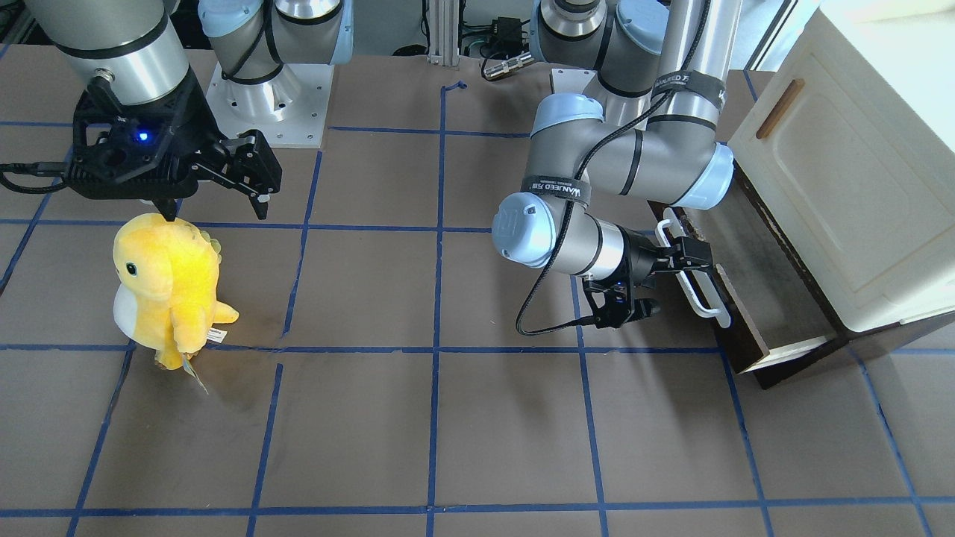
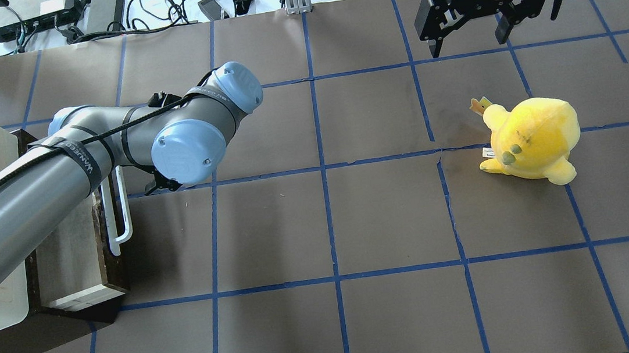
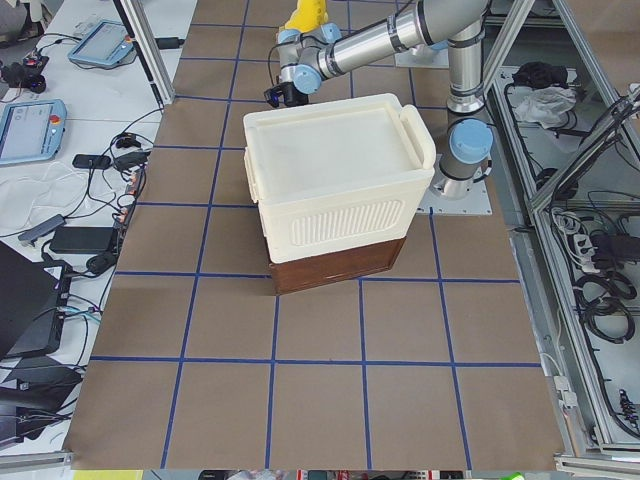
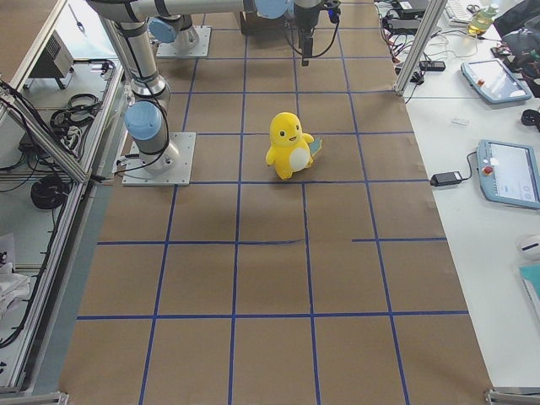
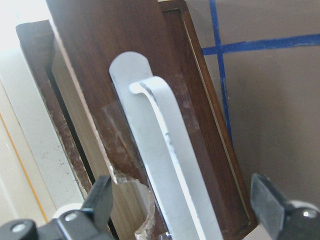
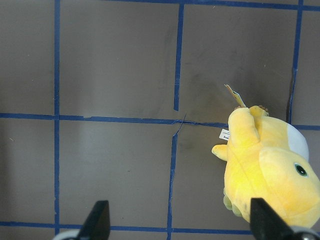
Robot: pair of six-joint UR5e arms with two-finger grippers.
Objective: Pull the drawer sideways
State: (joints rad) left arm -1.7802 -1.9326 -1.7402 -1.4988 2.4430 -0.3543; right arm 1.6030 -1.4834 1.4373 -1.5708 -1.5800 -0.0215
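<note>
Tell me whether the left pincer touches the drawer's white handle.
Apart. Left wrist view: the left pincer is open, its fingers straddling the handle with gaps on both sides.

The drawer (image 1: 755, 298) juts from the cabinet's (image 1: 843, 186) foot, with the left claw (image 1: 692, 255) astride its handle (image 1: 699, 297). The plush toy (image 1: 168, 287) stands well apart from the cabinet, near the right claw (image 2: 468, 43).

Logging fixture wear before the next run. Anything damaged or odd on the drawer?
Yes. The drawer has a ragged, curved bite missing from the edge of its dark front beside the white handle, near the open left pincer; lighter wood shows there. It looks like chipping, not a designed cutout. Nothing else stands out.
</note>
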